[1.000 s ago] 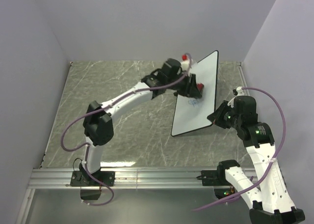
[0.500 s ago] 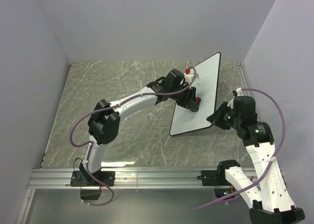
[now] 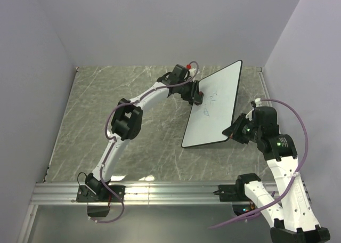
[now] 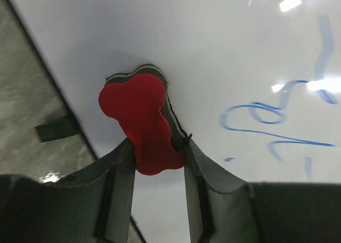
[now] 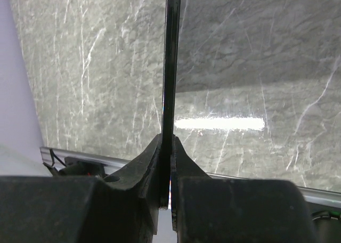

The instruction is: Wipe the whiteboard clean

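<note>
Two arms: L and R, 1 gripper each.
Board pos.: whiteboard (image 3: 213,107) right of centre in top view, raised & tilted over table (image 3: 128,104); whether its far edge rests on the table, cannot tell.
R gripper (image 5: 166,147): fingers clamped on whiteboard's thin black rim, at lower-right corner in top view.
L gripper (image 4: 157,147): fingers pinching red eraser (image 4: 141,115), at whiteboard face near its left rim, centre-left of wrist view.
Marks: 1 cluster of blue scribbles (image 4: 266,123), right of eraser, apart from it, unwiped.
Handling (est.): whiteboard prob. light, stiff, thin; face slick, so grip at rim, not face. Single-corner hold may let it pivot under wiping pressure.
Count: 1 whiteboard, 1 eraser, 2 grippers.
</note>
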`<state>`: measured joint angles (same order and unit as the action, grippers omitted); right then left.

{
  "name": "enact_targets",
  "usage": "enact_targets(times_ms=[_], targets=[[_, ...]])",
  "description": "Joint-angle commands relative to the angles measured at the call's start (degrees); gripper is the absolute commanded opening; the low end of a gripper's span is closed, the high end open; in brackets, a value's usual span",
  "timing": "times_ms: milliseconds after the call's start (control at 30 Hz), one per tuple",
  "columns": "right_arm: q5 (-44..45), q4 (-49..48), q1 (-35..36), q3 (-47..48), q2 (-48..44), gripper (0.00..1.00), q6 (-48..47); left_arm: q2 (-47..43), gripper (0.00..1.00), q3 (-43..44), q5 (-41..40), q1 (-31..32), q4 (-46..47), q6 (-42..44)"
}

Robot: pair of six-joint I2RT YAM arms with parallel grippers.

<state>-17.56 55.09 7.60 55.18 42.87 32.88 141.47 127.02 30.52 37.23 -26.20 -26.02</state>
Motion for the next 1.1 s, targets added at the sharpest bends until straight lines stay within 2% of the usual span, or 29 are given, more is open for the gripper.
enact_targets(times_ms=[0, 100, 200, 333, 500, 567, 733, 833, 900, 1067], targets=[[-9.6, -0.2, 1.2, 0.4, 0.1, 0.0, -4.3, 1.9, 0.0, 1.0, 1.3, 2.1, -2.3, 0.7], [-8.5, -0.8, 1.2, 0.5, 1.1, 0.0, -4.1, -2.4, 0.01, -3.3, 1.8, 4.8, -3.0, 4.5], [-8.5, -2.3, 1.2, 0.8, 2.4, 0.0, -4.1, -9.4, 0.0, -13.5, 1.8, 8.9, -1.7, 7.3], [-8.3, -3.0, 1.2, 1.2, 3.8, 0.0, -4.5, -16.2, 0.0, -22.0, 6.6, 12.3, -0.7, 6.8], [-8.9, -4.4, 1.2, 0.7, 4.5, 0.0, -4.6, -23.2, 0.0, -29.6, 7.9, 14.8, 1.7, 5.7], [-9.2, -4.9, 1.2, 0.3, 4.6, 0.0, -4.3, -23.6, 0.0, -29.2, 9.6, 14.6, 2.7, 4.8], [-9.3, -5.2, 1.2, 1.0, 5.1, 0.0, -4.1, -20.4, 0.0, -21.8, 12.6, 14.6, -0.3, 4.8], [-9.2, -4.5, 1.3, 1.9, 5.4, 0.0, -5.0, -18.9, 0.0, -19.2, 10.9, 14.4, -0.4, 4.8], [-9.3, -4.5, 1.3, 2.0, 5.0, 0.0, -4.9, -16.0, 0.0, -16.1, 8.7, 13.1, -2.2, 5.3], [-11.0, -4.7, 1.2, -0.2, 3.1, 0.0, -3.7, -7.5, 0.0, -7.5, 9.5, 6.4, -3.1, 2.6]])
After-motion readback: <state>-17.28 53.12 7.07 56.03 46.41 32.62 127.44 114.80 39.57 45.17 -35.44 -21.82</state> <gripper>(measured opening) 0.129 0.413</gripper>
